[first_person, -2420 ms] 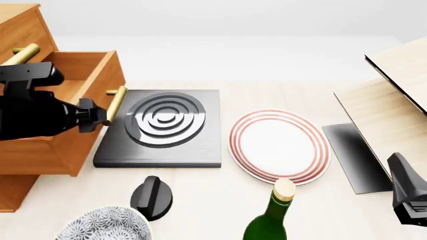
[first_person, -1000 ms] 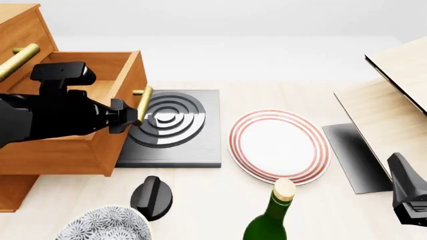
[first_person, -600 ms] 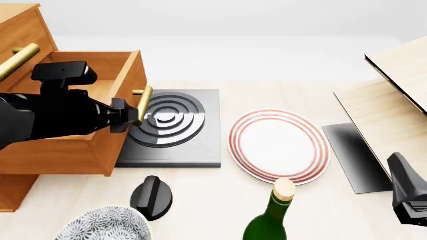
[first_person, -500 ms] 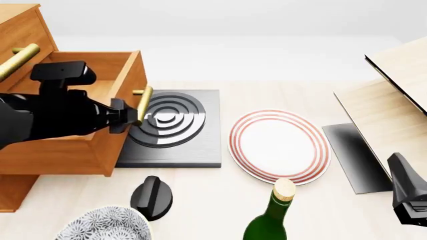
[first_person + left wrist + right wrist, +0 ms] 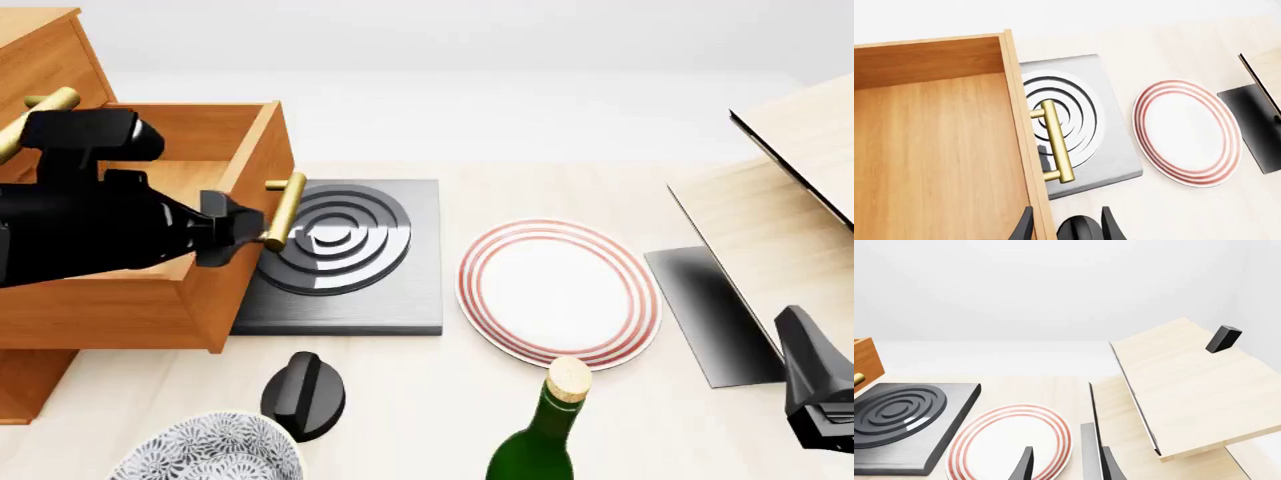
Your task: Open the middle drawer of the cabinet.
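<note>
The cabinet (image 5: 40, 60) stands at the left edge of the table. Its middle drawer (image 5: 134, 310) is pulled far out over the black ringed slab, and its bare wooden inside shows in the left wrist view (image 5: 934, 150). The drawer's brass bar handle (image 5: 280, 212) is free; it also shows in the left wrist view (image 5: 1054, 141). My left gripper (image 5: 240, 230) is open just behind and above that handle, over the drawer's front, holding nothing; its open fingertips show in the left wrist view (image 5: 1066, 227). My right gripper (image 5: 814, 390) rests open and empty at the front right (image 5: 1066, 465).
A black square slab with raised rings (image 5: 340, 250) lies under the drawer's front. A red-rimmed white plate (image 5: 558, 290) lies mid-table. A green bottle (image 5: 547, 430), a black knob (image 5: 304, 395) and a patterned bowl (image 5: 207, 450) stand near the front. A pale wooden box (image 5: 787, 200) stands at the right.
The drawer slid out further between the oldest frame and one second ago. Since then my left gripper has let go of the handle and drawn back left and up.
</note>
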Tool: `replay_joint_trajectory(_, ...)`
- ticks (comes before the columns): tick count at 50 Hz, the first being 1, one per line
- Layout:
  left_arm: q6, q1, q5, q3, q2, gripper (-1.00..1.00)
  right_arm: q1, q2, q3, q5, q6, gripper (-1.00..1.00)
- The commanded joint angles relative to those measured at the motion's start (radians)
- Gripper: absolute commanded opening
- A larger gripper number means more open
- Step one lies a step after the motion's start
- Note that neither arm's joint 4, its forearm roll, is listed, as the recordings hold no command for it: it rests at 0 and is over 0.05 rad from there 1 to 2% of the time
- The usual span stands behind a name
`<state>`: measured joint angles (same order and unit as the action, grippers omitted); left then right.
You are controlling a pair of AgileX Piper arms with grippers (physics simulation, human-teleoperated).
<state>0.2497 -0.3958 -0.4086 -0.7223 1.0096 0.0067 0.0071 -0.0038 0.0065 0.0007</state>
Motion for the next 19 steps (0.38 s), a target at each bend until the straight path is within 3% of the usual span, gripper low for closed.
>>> replay_joint_trajectory(1,-0.097,-0.049,-0.004,-0.044,-0.08,1.0,-0.002,0.0,0.001,-0.003,0.0,1.0)
replay_joint_trajectory(19,-0.118,-0.066,-0.031,-0.062,-0.131,1.0,-0.001,0.0,0.001,-0.003,0.0,1.0)
